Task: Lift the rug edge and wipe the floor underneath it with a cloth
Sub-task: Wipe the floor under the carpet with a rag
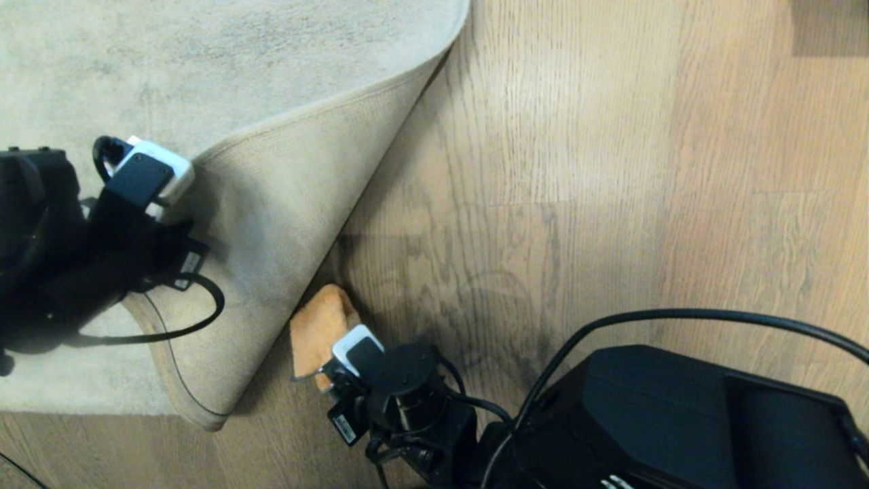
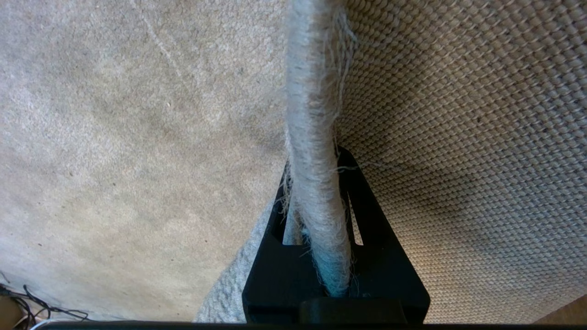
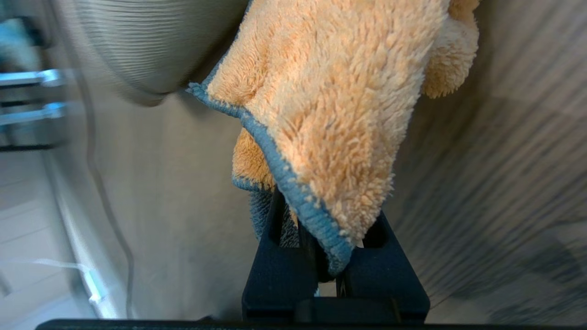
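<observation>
The rug edge [image 2: 314, 91] is lifted and folded back, so its beige woven backing [image 1: 285, 217] faces up. My left gripper [image 2: 316, 160] is shut on that edge, grey pile on one side and backing on the other. The brown wood floor [image 1: 577, 170] lies bare beside the fold. My right gripper [image 3: 325, 215] is shut on the cloth [image 3: 335, 91], a fluffy orange rag with blue-grey trim. In the head view the cloth [image 1: 319, 326] hangs low over the floor, right at the foot of the raised flap.
A thick black cable [image 1: 679, 316] arcs over the floor to my black body [image 1: 645, 421] at the lower right. A thin cable [image 1: 197, 319] loops from the left arm over the flap. Metal bars [image 3: 27, 91] show beyond the rug.
</observation>
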